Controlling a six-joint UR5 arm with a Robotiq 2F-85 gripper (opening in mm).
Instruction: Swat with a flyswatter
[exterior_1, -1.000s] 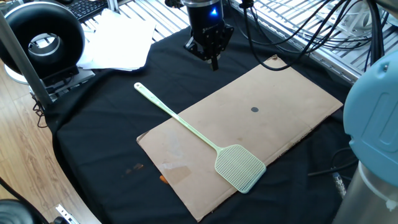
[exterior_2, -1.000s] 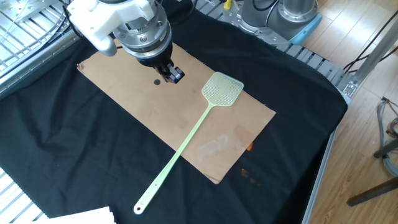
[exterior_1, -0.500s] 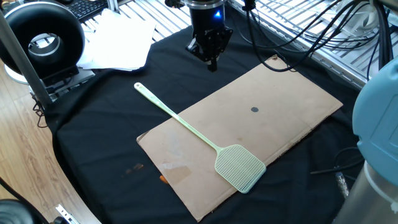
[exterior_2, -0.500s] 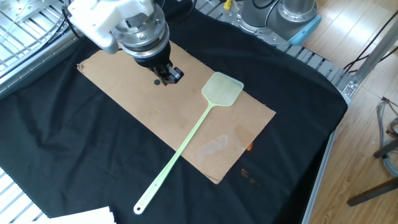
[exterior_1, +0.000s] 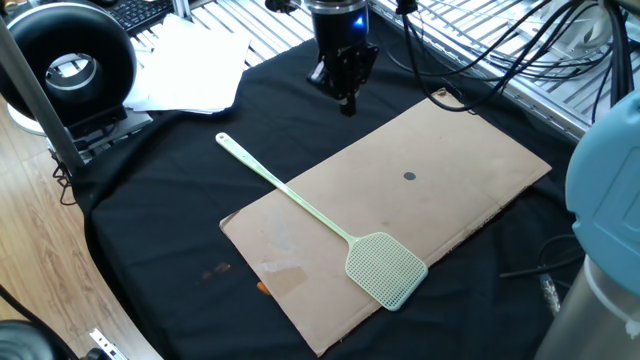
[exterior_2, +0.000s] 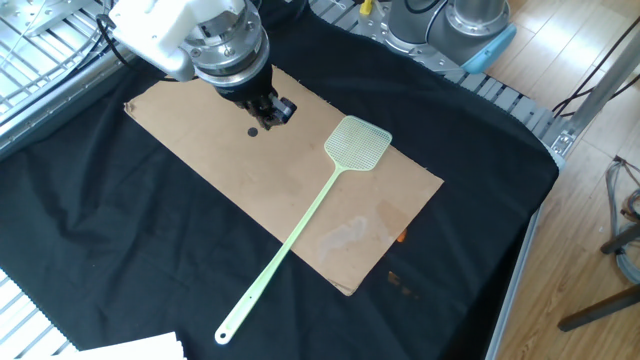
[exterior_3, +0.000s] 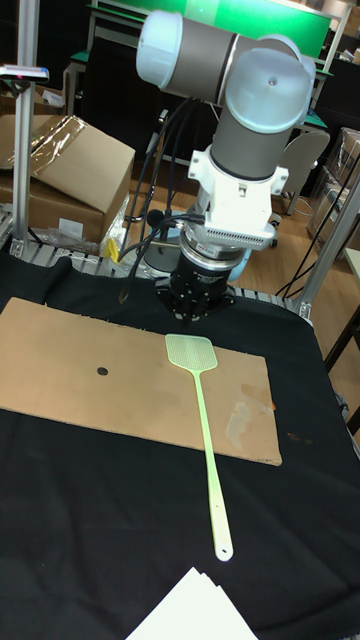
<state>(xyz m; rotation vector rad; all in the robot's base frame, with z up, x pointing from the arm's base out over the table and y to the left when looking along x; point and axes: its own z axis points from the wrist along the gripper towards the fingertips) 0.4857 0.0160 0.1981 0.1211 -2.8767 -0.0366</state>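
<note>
White paper sheets (exterior_3: 195, 608) lie nearest in the tall fixed view. The flyswatter (exterior_3: 203, 425) lies flat, mesh head on the cardboard sheet (exterior_3: 60, 375), handle end on the black cloth (exterior_3: 120, 520). Beyond, the gripper (exterior_1: 346, 100) hangs above the table, empty, fingers closed together.

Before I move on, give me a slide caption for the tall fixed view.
Tool hangs above the table, swatter lying untouched across the cardboard.
</note>
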